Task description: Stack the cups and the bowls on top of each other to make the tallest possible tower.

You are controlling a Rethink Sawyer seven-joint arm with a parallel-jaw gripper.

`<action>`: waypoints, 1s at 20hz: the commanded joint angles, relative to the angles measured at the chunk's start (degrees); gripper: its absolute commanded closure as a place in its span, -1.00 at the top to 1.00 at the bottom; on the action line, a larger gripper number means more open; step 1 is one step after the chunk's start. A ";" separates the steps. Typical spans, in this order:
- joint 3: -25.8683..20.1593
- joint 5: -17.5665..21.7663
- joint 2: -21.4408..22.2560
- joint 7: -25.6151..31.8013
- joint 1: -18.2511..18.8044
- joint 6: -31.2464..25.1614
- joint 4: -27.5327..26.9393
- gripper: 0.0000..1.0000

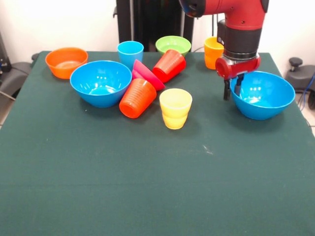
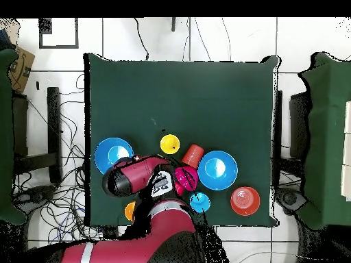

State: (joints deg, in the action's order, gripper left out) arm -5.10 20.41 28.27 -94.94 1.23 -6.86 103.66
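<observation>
My gripper (image 1: 232, 91) hangs at the left rim of a large blue bowl (image 1: 262, 94) on the right; its fingers (image 1: 227, 91) stand a little apart, one on each side of the rim, holding nothing. The bowl rests on the table. A second blue bowl (image 1: 101, 82) sits left of centre. Beside it an orange cup (image 1: 137, 98) and a red cup (image 1: 169, 65) lie on their sides around a tilted pink-red bowl (image 1: 146, 73). A pale yellow cup (image 1: 175, 108) stands upright. Nothing is stacked upright. In the overhead view the arm (image 2: 137, 177) hides the gripper.
An orange bowl (image 1: 66, 62) sits at the far left, and a light blue cup (image 1: 130, 52), a lime-green bowl (image 1: 173, 44) and a yellow-orange cup (image 1: 213, 52) stand along the far edge. The green table (image 1: 147, 187) stretches toward the camera.
</observation>
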 commanded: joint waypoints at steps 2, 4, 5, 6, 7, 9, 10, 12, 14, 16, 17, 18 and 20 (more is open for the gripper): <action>-1.11 -0.40 -2.11 -7.30 -0.55 1.27 -3.62 -1.00; -1.09 -0.30 -2.08 -7.10 -0.64 1.09 -3.77 -1.00; -0.99 -0.18 -2.10 -7.01 -0.70 1.10 -3.80 -1.00; -0.90 -0.05 -2.12 -6.92 -0.77 1.11 -3.82 -1.00; -0.64 0.09 -2.14 -6.79 -0.93 0.91 -3.92 -1.00; 0.12 0.60 -1.56 -6.27 -1.27 0.09 -3.67 -1.00; -0.68 0.99 1.22 -4.86 0.02 -2.28 -1.94 -1.00; -2.42 1.41 5.50 -2.73 2.32 -5.15 1.09 -1.00; -5.03 1.64 9.40 -0.05 5.38 -7.88 3.95 -1.00; -7.85 1.74 11.82 2.06 8.52 -9.48 6.00 -1.00; -9.47 1.84 12.56 3.18 10.46 -10.18 6.71 -1.00; -10.56 2.06 13.06 3.93 11.75 -10.78 7.24 -1.00; -13.19 2.21 13.96 5.84 14.76 -12.28 7.91 -1.00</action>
State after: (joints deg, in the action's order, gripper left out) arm -10.83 20.46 38.61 -94.92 12.17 -10.90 107.67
